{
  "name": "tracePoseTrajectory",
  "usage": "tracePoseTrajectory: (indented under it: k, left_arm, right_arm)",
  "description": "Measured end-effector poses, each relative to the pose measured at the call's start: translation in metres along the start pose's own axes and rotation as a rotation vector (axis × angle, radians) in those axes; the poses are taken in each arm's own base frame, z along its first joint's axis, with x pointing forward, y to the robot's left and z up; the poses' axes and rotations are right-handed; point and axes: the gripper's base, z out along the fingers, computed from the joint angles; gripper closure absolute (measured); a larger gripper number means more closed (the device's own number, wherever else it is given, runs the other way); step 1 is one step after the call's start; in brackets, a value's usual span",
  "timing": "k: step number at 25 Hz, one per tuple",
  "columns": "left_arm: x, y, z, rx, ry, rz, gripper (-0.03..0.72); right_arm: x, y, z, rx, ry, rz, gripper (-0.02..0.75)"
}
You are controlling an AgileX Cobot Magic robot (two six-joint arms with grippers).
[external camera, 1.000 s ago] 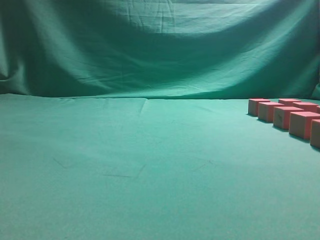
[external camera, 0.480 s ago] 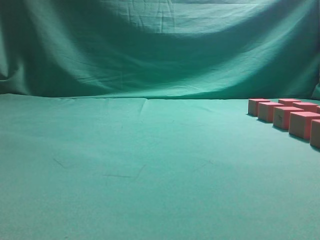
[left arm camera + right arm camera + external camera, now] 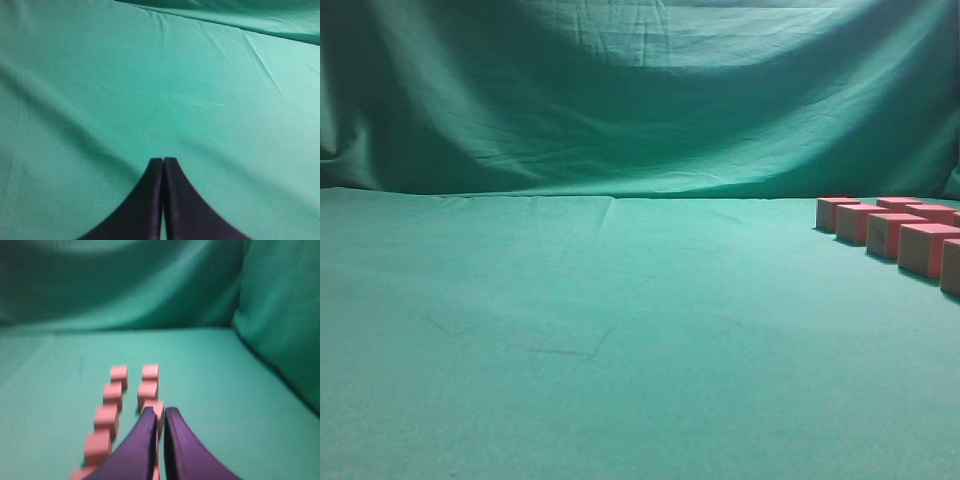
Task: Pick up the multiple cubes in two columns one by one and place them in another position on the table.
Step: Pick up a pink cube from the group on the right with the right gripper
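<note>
Green cloth covers the table (image 3: 570,330); the cubes (image 3: 117,405) stand in two columns at its right side. Both grippers, left (image 3: 163,161) and right (image 3: 160,412), are closed, empty. Probably light, rigid blocks; grasp opposite flat sides.

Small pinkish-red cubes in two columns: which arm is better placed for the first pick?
Right. The right claw hangs just above the two columns of small pinkish-red cubes, its jaws nearly closed. The left claw, shut, sees only bare green cloth table, no cube in its view.
</note>
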Motion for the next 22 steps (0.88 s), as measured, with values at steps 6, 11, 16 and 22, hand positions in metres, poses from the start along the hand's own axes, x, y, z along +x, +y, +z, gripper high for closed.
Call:
tracePoseTrajectory:
  k: [6, 11, 16, 22]
  left_arm:
    - [0.0, 0.0, 0.0, 0.0, 0.0, 0.0, 0.688]
    - [0.0, 0.0, 0.0, 0.0, 0.0, 0.0, 0.688]
    - [0.0, 0.0, 0.0, 0.0, 0.0, 0.0, 0.688]
    - [0.0, 0.0, 0.0, 0.0, 0.0, 0.0, 0.688]
  right_arm:
    - [-0.027, -0.009, -0.004, 0.07, -0.306, 0.178, 0.689]
    - [-0.051, -0.002, -0.012, 0.011, -0.283, 0.197, 0.689]
    - [-0.089, 0.009, -0.008, -0.066, -0.079, 0.132, 0.689]
    - [-0.094, 0.015, 0.03, -0.12, 0.278, 0.156, 0.689]
